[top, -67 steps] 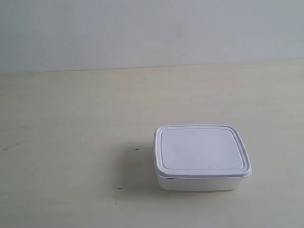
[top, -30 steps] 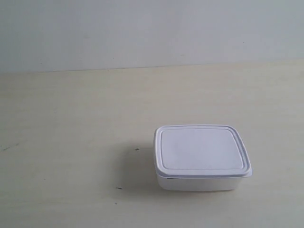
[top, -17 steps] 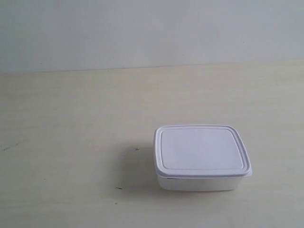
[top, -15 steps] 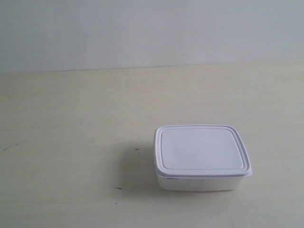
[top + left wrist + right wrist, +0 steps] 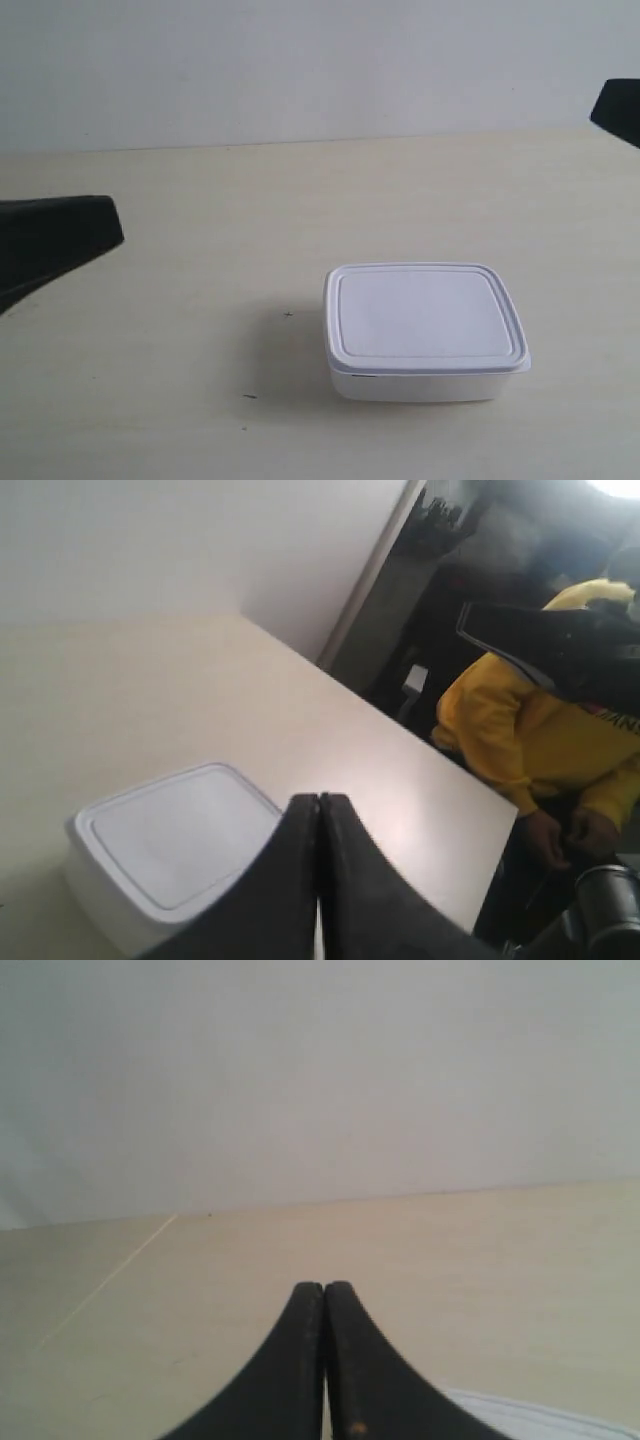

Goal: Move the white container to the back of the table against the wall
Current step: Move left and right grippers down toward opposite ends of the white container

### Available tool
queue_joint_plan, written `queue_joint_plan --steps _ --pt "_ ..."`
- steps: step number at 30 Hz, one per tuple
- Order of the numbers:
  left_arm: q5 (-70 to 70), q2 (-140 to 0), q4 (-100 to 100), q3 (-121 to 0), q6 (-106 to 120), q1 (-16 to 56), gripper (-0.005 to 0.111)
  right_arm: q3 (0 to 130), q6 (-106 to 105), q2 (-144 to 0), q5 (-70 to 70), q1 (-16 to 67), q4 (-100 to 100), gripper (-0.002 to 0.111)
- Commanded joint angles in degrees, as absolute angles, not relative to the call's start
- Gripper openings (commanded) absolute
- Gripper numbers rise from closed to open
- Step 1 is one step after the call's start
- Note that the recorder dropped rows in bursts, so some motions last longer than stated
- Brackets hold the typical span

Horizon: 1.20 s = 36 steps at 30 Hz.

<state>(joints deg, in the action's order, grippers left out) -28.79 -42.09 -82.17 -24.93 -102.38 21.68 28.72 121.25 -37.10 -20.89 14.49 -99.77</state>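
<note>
The white container (image 5: pixel 425 330) sits lidded on the cream table (image 5: pixel 200 220), near the front and right of the middle, well short of the pale wall (image 5: pixel 300 70). A black gripper (image 5: pixel 55 240) reaches in at the exterior view's left edge, and another black tip (image 5: pixel 618 108) shows at the upper right edge; both stand apart from the box. In the left wrist view my left gripper (image 5: pixel 319 800) is shut and empty, with the container (image 5: pixel 170 840) just beyond it. My right gripper (image 5: pixel 325 1288) is shut and empty too, a sliver of the container's lid (image 5: pixel 540 1420) beside it.
The table's far edge meets the wall (image 5: pixel 320 1070) in the right wrist view. In the left wrist view the table's side edge (image 5: pixel 470 780) drops off toward a person in a yellow top (image 5: pixel 540 730) and dark equipment.
Both arms have come into the exterior view, one at its left edge and one at its upper right. The container has not moved.
</note>
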Motion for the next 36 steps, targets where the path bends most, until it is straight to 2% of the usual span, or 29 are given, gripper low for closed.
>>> queue_joint_plan --steps 1,5,12,22,29,36 --pt "-22.58 -47.29 -84.87 -25.99 -104.17 25.86 0.0 29.12 121.91 -42.58 -19.65 14.65 -93.02 0.0" --pt "-21.13 -51.86 -90.43 -27.41 -107.0 29.18 0.0 29.49 121.91 -45.77 -19.86 14.65 -82.87 0.0" --pt "-20.93 -60.23 -97.56 -30.21 -113.1 35.71 0.0 34.91 121.82 -47.43 -26.03 14.65 -99.95 0.0" --pt "-21.07 -73.19 -97.78 -33.69 -113.1 43.36 0.0 35.29 114.38 -49.78 -36.23 14.65 -99.95 0.0" --pt "-21.77 -82.22 -99.34 -35.51 -113.1 44.28 0.0 35.29 86.57 -54.34 -44.92 14.65 -99.95 0.0" --pt "-25.15 -89.34 -98.02 -38.37 -113.1 46.05 0.0 32.99 95.16 -58.53 -48.74 14.65 -99.95 0.0"
